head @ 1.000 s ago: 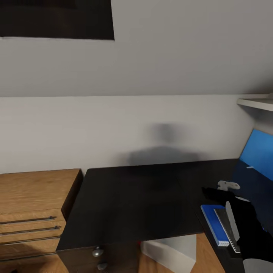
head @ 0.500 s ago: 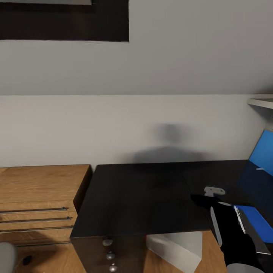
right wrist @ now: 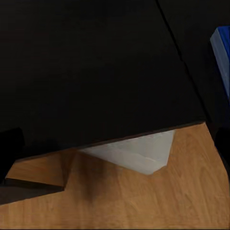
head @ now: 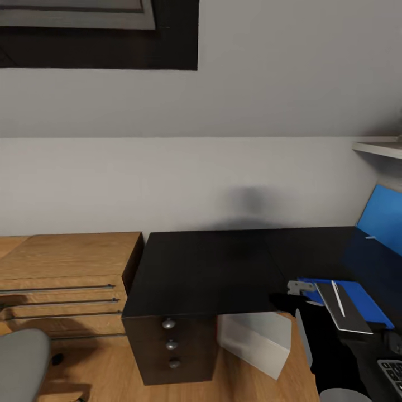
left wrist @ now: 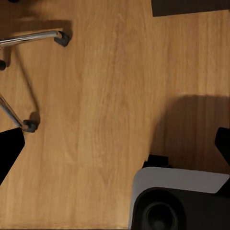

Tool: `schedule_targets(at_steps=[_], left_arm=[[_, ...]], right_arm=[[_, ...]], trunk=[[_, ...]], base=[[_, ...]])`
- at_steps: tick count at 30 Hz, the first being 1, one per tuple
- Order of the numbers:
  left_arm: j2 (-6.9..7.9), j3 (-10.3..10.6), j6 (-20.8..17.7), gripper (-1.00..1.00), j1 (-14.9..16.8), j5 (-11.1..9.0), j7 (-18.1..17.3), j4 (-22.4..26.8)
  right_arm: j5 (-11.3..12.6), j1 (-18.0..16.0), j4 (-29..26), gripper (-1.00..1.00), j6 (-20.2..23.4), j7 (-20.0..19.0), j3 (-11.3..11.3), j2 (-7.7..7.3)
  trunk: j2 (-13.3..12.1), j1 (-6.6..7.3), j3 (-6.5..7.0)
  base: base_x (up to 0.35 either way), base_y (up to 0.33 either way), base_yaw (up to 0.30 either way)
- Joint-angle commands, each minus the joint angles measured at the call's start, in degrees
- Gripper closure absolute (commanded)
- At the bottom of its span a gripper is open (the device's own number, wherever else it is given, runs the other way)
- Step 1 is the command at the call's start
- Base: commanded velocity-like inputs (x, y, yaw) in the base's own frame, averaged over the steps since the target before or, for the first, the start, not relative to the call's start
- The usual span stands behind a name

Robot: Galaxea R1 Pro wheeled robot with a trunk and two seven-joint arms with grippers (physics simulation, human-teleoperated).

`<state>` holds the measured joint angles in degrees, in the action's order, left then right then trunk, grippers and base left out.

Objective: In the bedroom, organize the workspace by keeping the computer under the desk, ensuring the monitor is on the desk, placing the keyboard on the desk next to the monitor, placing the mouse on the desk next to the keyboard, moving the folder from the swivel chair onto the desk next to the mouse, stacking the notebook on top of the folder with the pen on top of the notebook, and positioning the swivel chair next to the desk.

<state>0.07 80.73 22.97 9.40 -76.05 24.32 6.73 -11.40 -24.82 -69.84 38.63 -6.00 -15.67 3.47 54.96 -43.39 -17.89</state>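
Plainly light on its casters, the chair (head: pixel 19 363) at seven o'clock wants a backrest push; I cannot tell either gripper's finger state.

Glossy black on the worktop (head: pixel 212 273), smooth enough to carry a faint sheen, with round silver metal knobs (head: pixel 168 323) on its drawer fronts. Beside it the drawer chest (head: pixel 67 262) shows warm, matt wood grain with thin dark metal rails. The floor (left wrist: pixel 105 105) is smooth wood plank, lightly satin. Under the worktop, the computer (head: pixel 257 340) looks like plain matt white plastic. The folder (head: pixel 365 298) is bright blue and smooth; the notebook (head: pixel 343 310) dark and matt; the pen (head: pixel 338 297) pale and slick. The swivel chair (head: pixel 19 363) has a grey cloth seat and chrome legs (left wrist: pixel 28 38), polished.
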Motion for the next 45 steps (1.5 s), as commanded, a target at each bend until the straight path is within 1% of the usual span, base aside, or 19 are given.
schedule_targets(at_steps=[1, 7, 14, 19, 20, 23, 24, 28, 29, 30, 31, 32, 35, 36, 38, 40, 43, 44, 45], left_arm=[[0.04, 0.48, 0.15, -1.00, 0.03, -0.33, 0.37, 0.09], [0.13, 0.44, 0.28, -1.00, 0.04, -0.33, 0.37, 0.08], [0.33, 0.31, 0.68, -1.00, 0.06, -0.53, 0.37, 0.05], [0.88, 0.18, 0.74, -1.00, 0.06, -2.69, 0.36, 0.04], [1.03, 0.07, 0.76, -1.00, 0.06, -4.04, 0.33, 0.04], [1.27, -0.03, 0.84, -1.00, 0.07, -6.18, 0.28, 0.04], [1.42, -0.07, 1.04, -1.00, 0.06, -7.35, 0.25, 0.04], [1.58, -0.12, 2.34, -1.00, 0.08, -8.71, 0.04, 0.04], [1.66, -0.41, 4.77, -1.00, 0.06, -9.43, -0.26, 0.04], [1.68, -0.53, 5.09, -1.00, 0.07, -9.51, -0.29, 0.04], [1.76, -0.87, 5.56, -1.00, 0.06, -9.62, -0.34, 0.04], [1.92, -1.52, 5.96, -1.00, 0.08, -9.70, -0.38, 0.04], [2.02, -2.08, 6.17, -1.00, 0.07, -9.76, -0.40, 0.04], [2.06, -2.29, 6.24, -1.00, 0.08, -9.78, -0.40, 0.04], [2.14, -2.43, 6.29, -1.00, 0.08, -9.80, -0.41, 0.04], [2.24, -2.58, 6.35, -1.00, 0.06, -9.81, -0.41, 0.04], [2.27, -2.64, 6.37, -1.00, 0.03, -9.82, -0.42, 0.04], [2.28, -2.66, 6.37, -1.00, 0.05, -9.82, -0.42, 0.04], [2.27, -2.66, 6.37, -1.00, 0.06, -9.82, -0.42, 0.04]], right_arm=[[-0.62, -0.05, 0.09, -1.00, 0.23, -0.59, -0.17, 0.13], [-0.64, -0.05, 2.04, -1.00, 0.07, -0.59, -0.16, 0.34], [-0.64, 0.23, 6.56, -1.00, -3.49, -0.53, -0.15, 0.39], [-0.64, 1.01, 10.11, -1.00, -5.93, -0.63, -0.13, 0.39], [-0.66, 1.26, 11.96, -1.00, -6.61, -0.68, -0.09, 0.39], [-0.72, 1.48, 15.11, -1.00, -8.33, -0.72, 0.12, 0.35], [-0.76, 1.56, 17.11, -1.00, -10.05, -0.72, 0.38, 0.30], [-0.84, 1.65, 20.86, -1.00, -13.75, -0.70, 0.83, 0.26], [-1.05, 1.69, 26.37, -1.00, -17.73, -0.63, 1.33, 0.23], [-1.21, 1.69, 27.52, -1.00, -18.62, -0.61, 1.56, 0.23], [-1.74, 1.70, 29.72, -1.00, -20.61, -0.51, 2.15, 0.22], [-2.79, 1.70, 32.84, -1.00, -23.81, 0.11, 2.98, 0.30], [-3.54, 1.70, 36.13, -1.00, -26.91, 1.45, 3.42, 0.36], [-3.82, 1.70, 38.64, -1.00, -29.06, 2.67, 3.59, 0.37], [-4.04, 1.70, 41.34, -1.00, -31.52, 3.98, 3.70, 0.38], [-4.25, 1.71, 46.93, -1.00, -37.67, 6.46, 3.83, 0.30], [-4.33, 1.71, 51.05, -1.00, -42.68, 8.00, 3.89, 0.18], [-4.36, 1.71, 53.79, -1.00, -45.80, 8.93, 3.92, 0.10], [-4.37, 1.71, 55.38, -1.00, -47.47, 9.42, 3.93, 0.05]], trunk=[[0.06, 0.03, -0.07], [0.06, 0.03, -0.07], [0.06, 0.03, -0.07], [0.06, 0.03, -0.07], [0.06, 0.03, -0.07], [0.06, 0.03, -0.06], [0.06, 0.03, -0.04], [0.06, 0.03, 0.06], [0.06, 0.03, 0.09], [0.06, 0.03, 0.12], [0.06, 0.03, 0.15], [0.06, 0.03, 0.18], [0.06, 0.03, 0.26], [0.06, 0.03, 0.28], [0.06, 0.03, 0.33], [0.06, 0.03, 0.37], [0.06, 0.03, 0.44], [0.06, 0.03, 0.46], [0.06, 0.03, 0.48]], base=[[-0.334, 0.002, 0.000], [-0.334, 0.001, 0.000], [-0.335, 0.000, 0.000], [-0.335, 0.000, 0.009], [-0.335, 0.000, 0.065], [-0.335, 0.000, 0.109], [-0.310, 0.000, 0.173], [-0.206, 0.000, 0.204], [-0.047, 0.000, 0.243], [-0.038, 0.000, 0.245], [-0.024, 0.000, 0.250], [-0.012, 0.000, 0.256], [-0.008, 0.000, 0.260], [-0.004, 0.000, 0.263], [-0.003, 0.000, 0.264], [-0.001, 0.000, 0.265], [-0.001, 0.000, 0.265], [0.000, 0.000, 0.265], [0.000, 0.000, 0.266]])
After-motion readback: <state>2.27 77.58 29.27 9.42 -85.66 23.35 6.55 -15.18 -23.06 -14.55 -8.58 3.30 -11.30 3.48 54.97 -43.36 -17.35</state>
